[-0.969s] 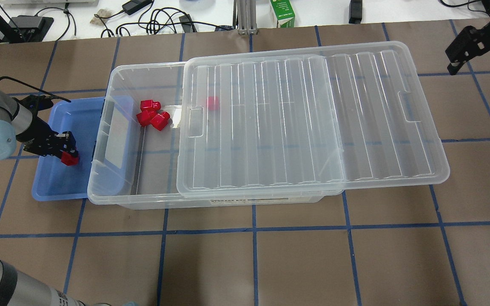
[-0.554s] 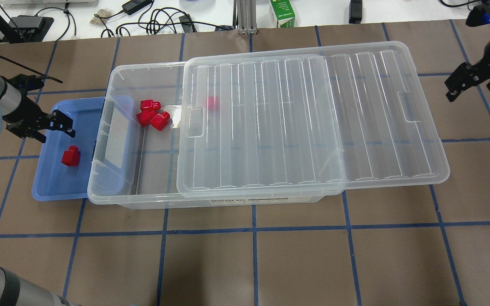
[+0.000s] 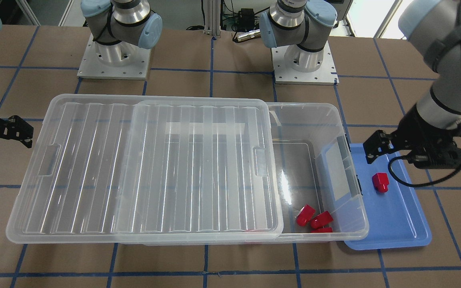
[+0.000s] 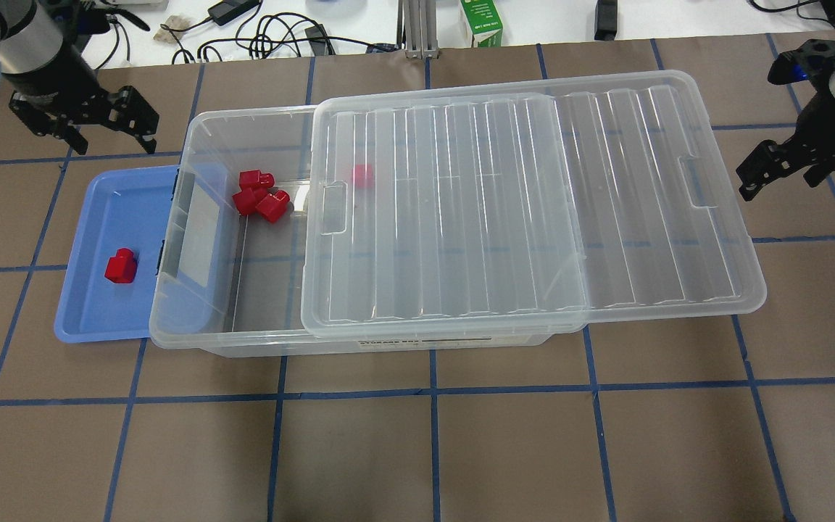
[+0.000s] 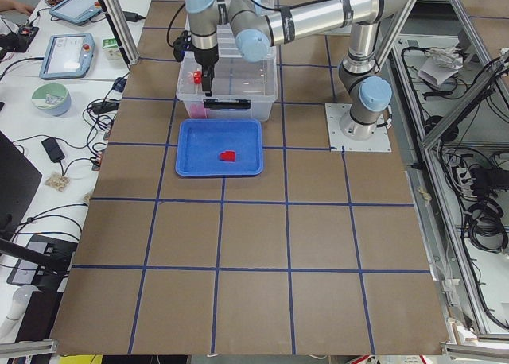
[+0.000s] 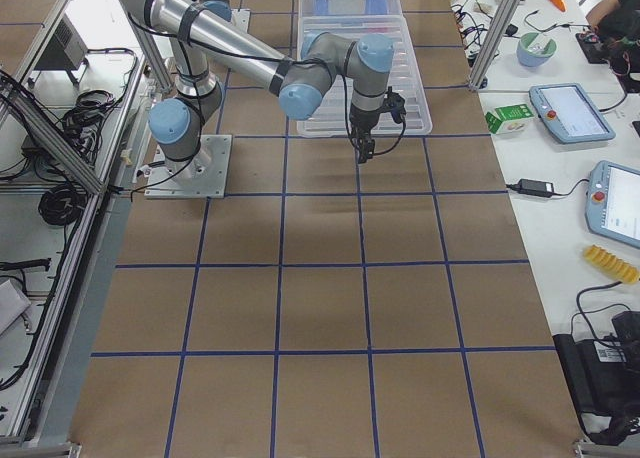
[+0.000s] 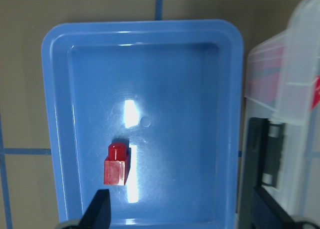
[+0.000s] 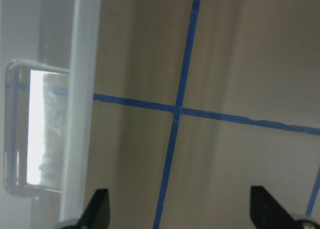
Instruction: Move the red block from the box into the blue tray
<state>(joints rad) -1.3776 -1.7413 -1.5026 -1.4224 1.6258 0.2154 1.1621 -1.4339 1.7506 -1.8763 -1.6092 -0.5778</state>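
Note:
One red block lies alone in the blue tray, also seen in the front view and the left wrist view. My left gripper is open and empty, raised above the tray's far end; its spread fingertips frame the tray from above. The clear box stands beside the tray with its ribbed lid slid partly to the right. Three red blocks lie in the uncovered end, and another shows through the lid. My right gripper is open and empty beside the lid's right end.
Brown table paper with blue tape lines lies under the right gripper. Cables and a green carton sit beyond the table's far edge. Both arm bases stand behind the box.
My left gripper let go of the red block in the tray, opened, then rose and moved toward the far side. My right gripper came down nearer the lid's right end.

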